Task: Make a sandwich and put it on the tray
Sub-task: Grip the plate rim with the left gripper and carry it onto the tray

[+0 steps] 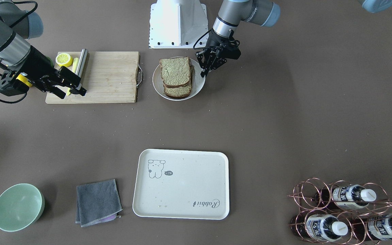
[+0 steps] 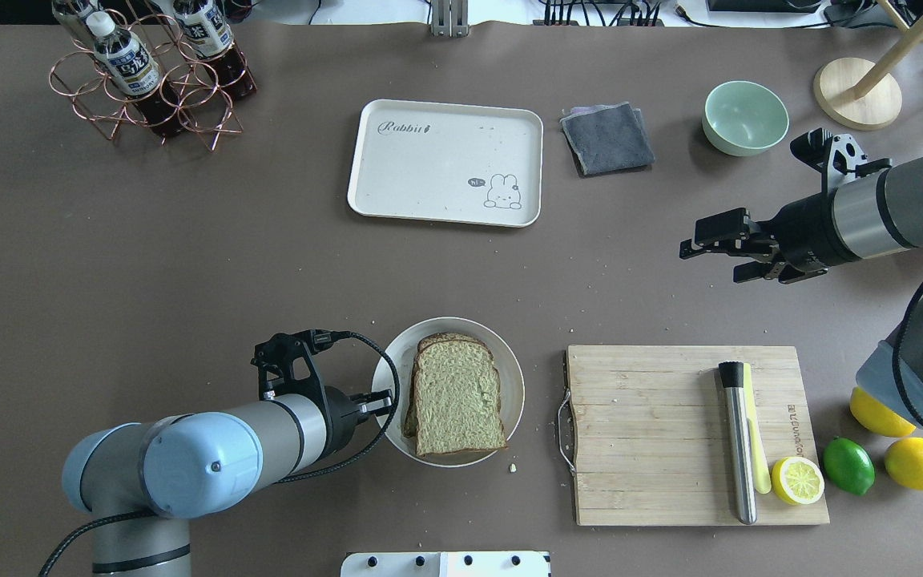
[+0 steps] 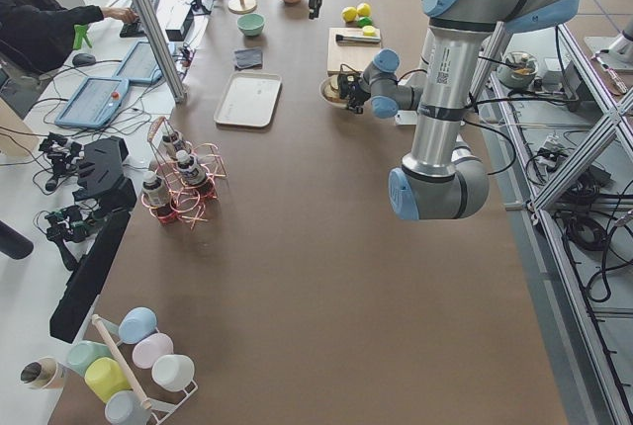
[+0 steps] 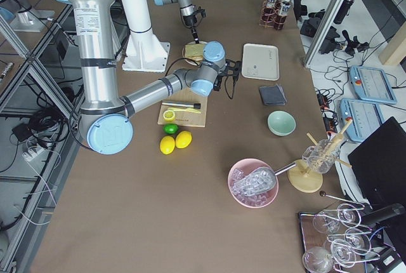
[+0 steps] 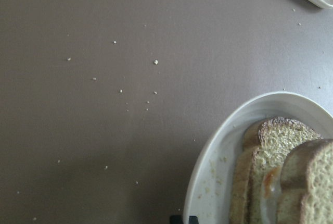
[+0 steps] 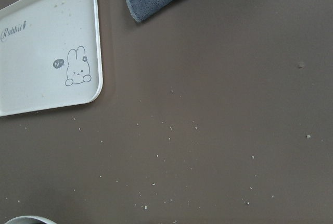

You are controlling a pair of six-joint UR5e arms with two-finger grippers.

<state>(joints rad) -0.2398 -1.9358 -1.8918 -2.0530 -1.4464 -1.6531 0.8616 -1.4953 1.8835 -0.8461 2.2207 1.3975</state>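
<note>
The sandwich [image 2: 455,397], two speckled tan bread slices stacked with a bit of white egg between them [image 5: 268,182], lies on a round white plate [image 2: 513,377] near the robot's base. My left gripper [image 2: 380,399] is shut on the plate's left rim, low beside the bread; it also shows in the front view [image 1: 203,73]. My right gripper [image 2: 706,256] is open and empty, held above bare table beyond the cutting board. The cream-white tray [image 2: 429,168] lies empty at the far middle of the table and also shows in the right wrist view [image 6: 41,62].
A wooden cutting board [image 2: 654,433] right of the plate carries a metal rod [image 2: 738,449] and a lemon half [image 2: 798,479]. Two lemons and a lime [image 2: 848,465] lie right of it. A grey cloth [image 2: 607,138] and green bowl [image 2: 745,117] sit right of the tray, a bottle rack [image 2: 149,76] to its left.
</note>
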